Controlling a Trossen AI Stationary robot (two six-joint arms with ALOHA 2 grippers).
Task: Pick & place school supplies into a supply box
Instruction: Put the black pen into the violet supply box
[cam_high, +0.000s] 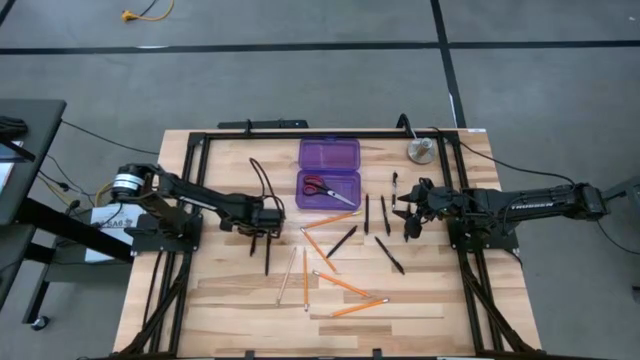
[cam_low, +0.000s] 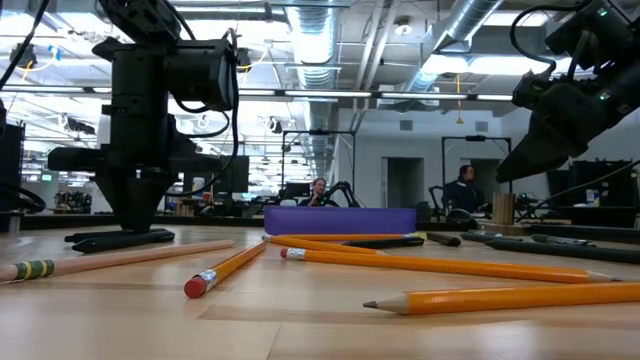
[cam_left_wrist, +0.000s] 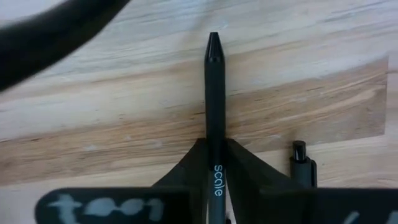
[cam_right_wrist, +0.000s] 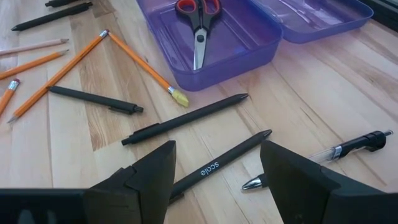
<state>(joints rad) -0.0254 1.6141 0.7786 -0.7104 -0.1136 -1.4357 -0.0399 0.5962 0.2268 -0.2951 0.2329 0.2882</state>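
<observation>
One black pen (cam_left_wrist: 215, 118) between left jaws

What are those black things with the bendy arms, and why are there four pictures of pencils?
They are two robot arms on a wooden table. One picture looks down from above, one looks across the tabletop, and two come from little cameras on the arms' wrists.

On the table lie orange pencils, black pens and a purple box with its lid open. Red scissors are already inside the box. A round silver disc sits near the far edge.

The left gripper is low over the table, and its fingers sit on both sides of one black pen. The right gripper hangs open above other pens and holds nothing.
</observation>
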